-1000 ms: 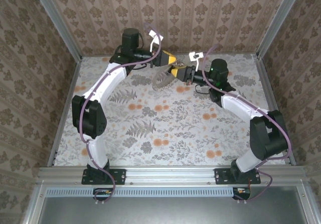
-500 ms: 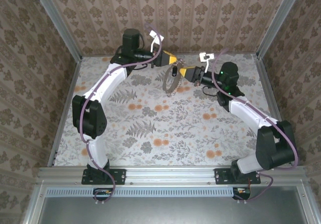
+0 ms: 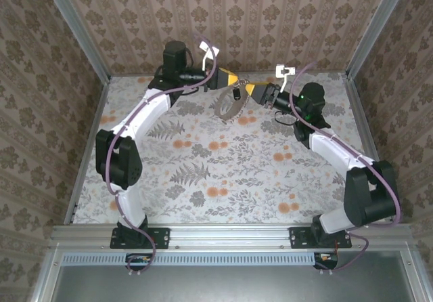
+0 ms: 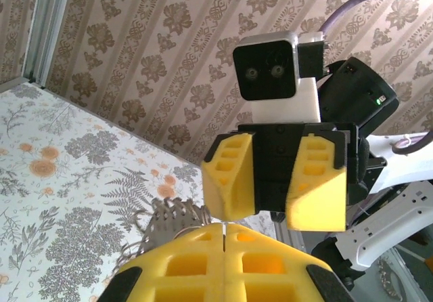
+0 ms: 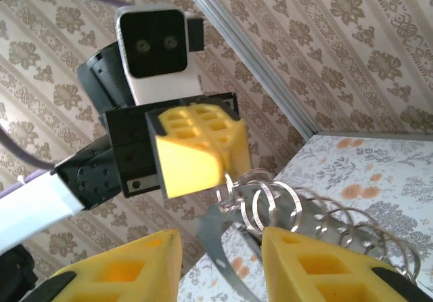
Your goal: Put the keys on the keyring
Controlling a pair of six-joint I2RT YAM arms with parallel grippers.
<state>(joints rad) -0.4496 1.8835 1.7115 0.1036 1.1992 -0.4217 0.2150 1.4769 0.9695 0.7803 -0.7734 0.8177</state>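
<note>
Floral-patterned table (image 3: 223, 173) below, and up at its twelve o'clock the two yellow-fingered grippers meet nose to nose. The left gripper (image 3: 230, 80) is clamped tight on the thin, wavy-edged silvery loop keyring (image 5: 218, 251), which dangles toward six. At its three o'clock, the right gripper (image 3: 249, 89) has its fingers parted, gripping nothing. The tiny black-headed key (image 3: 237, 93) sits at the loop's top.

hidden, cropped and too-small parts around the two grippers
in the left wrist view, the left gripper's (image 4: 223, 229) pressed-together fingers cover the near part of the keyring (image 4: 172, 214), hiding where they pinch it. in the right wrist view, the right gripper's (image 5: 220, 242) parted fingers and the coils beside them run off the bottom edge. from above, the key (image 3: 237, 93) between both tools is too small to tell whether it sits on the loop.
</note>
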